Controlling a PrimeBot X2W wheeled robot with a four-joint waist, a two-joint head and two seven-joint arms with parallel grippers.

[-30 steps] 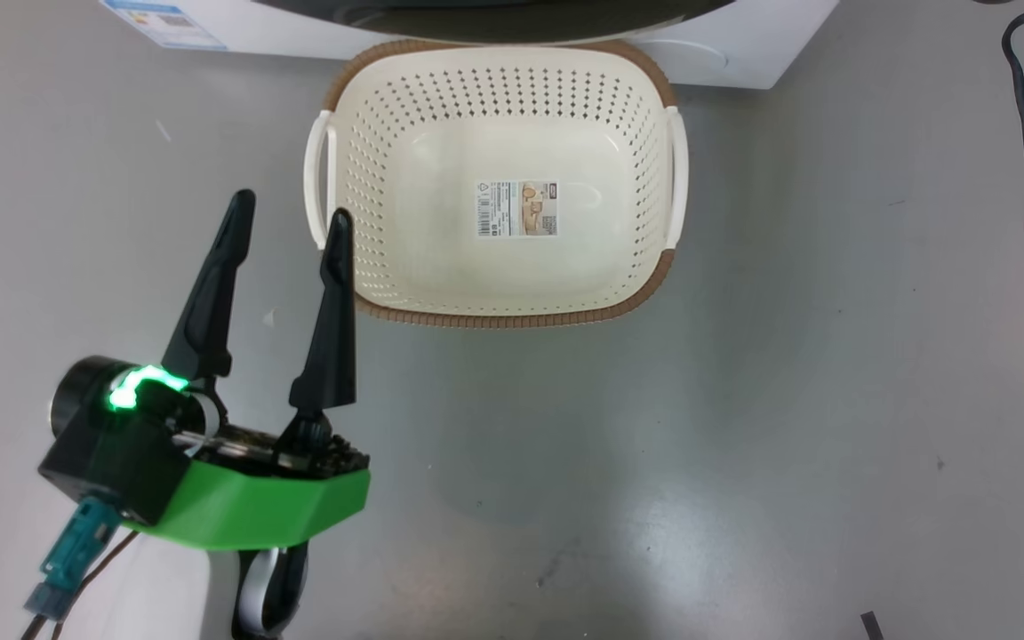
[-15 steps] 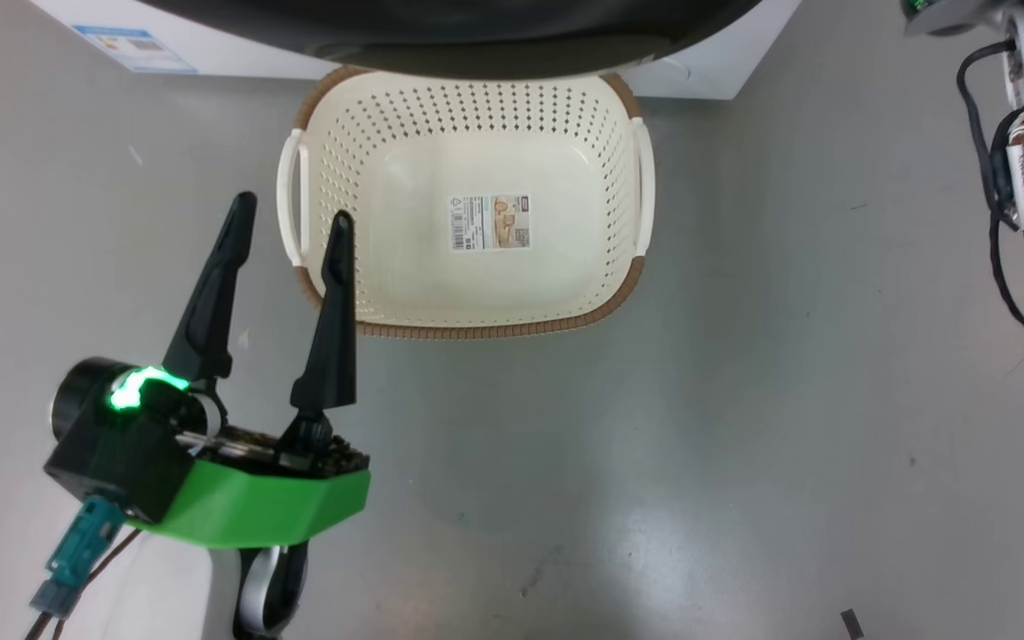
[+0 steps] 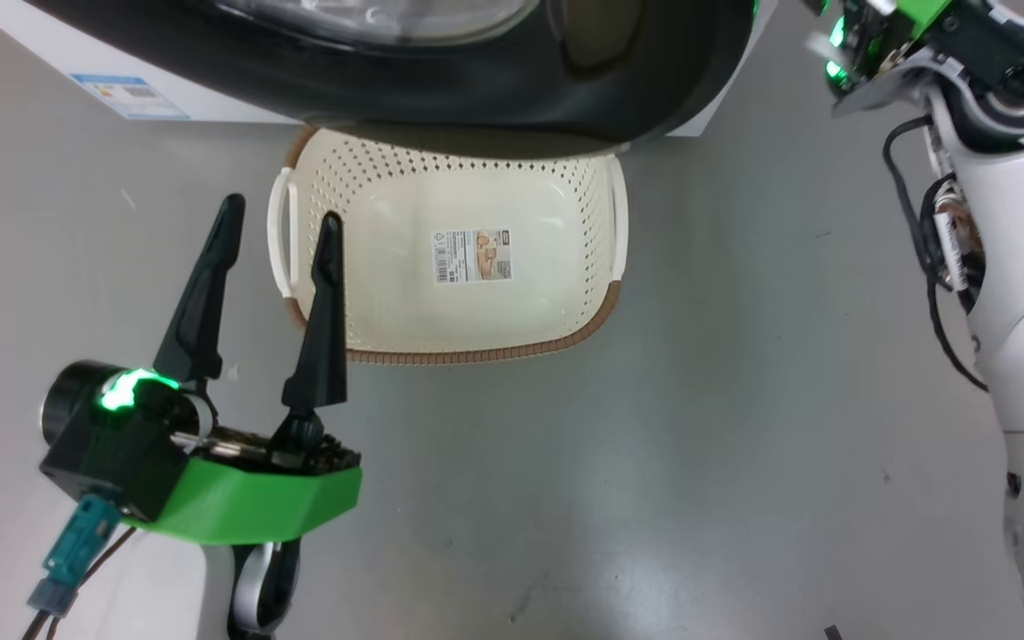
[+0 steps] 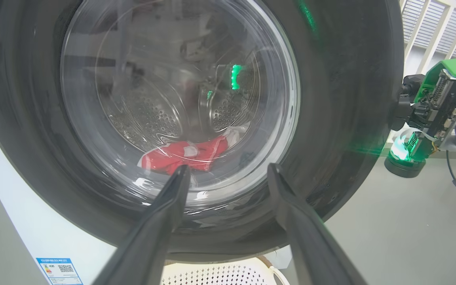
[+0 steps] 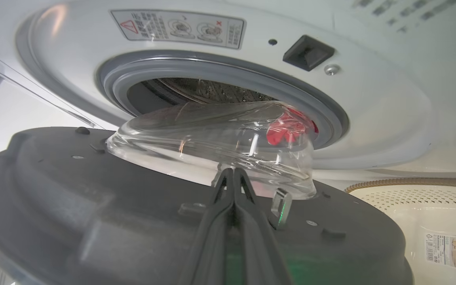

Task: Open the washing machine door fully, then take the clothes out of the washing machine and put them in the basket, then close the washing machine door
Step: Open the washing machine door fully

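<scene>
At left, the left claw (image 3: 281,211) is hanging wide and empty beside the cream perforated plastic basket (image 3: 476,354). The glossy black-rimmed round glass door (image 3: 512,98) is standing ajar over the basket. Soft red clothes (image 4: 180,154) are lying in the white washing machine's (image 5: 370,99) steel drum. The right claw (image 5: 232,172), pinched shut on nothing, is pointing at the door's inner face, seemingly the nearer one for swinging it wider.
</scene>
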